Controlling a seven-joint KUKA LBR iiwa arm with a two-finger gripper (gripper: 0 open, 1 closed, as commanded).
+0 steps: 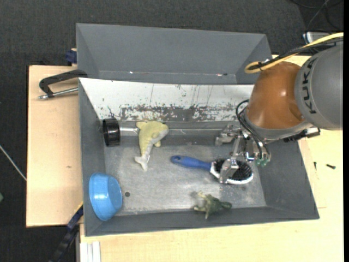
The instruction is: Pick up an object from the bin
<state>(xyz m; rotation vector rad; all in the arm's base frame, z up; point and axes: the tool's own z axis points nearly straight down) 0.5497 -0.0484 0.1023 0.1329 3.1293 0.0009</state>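
Pincer (234, 166) over head of blue brush (192, 163) (handle lies pointing left).

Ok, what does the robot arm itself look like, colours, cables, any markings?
A thick grey arm with black KUKA lettering, a glossy orange domed cover at the wrist, a pale yellow cable arching over it, black cables underneath, and a small metal gripper.

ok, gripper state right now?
Gripper: open or closed cannot be told; it is down at the bristle head of the blue-handled brush.
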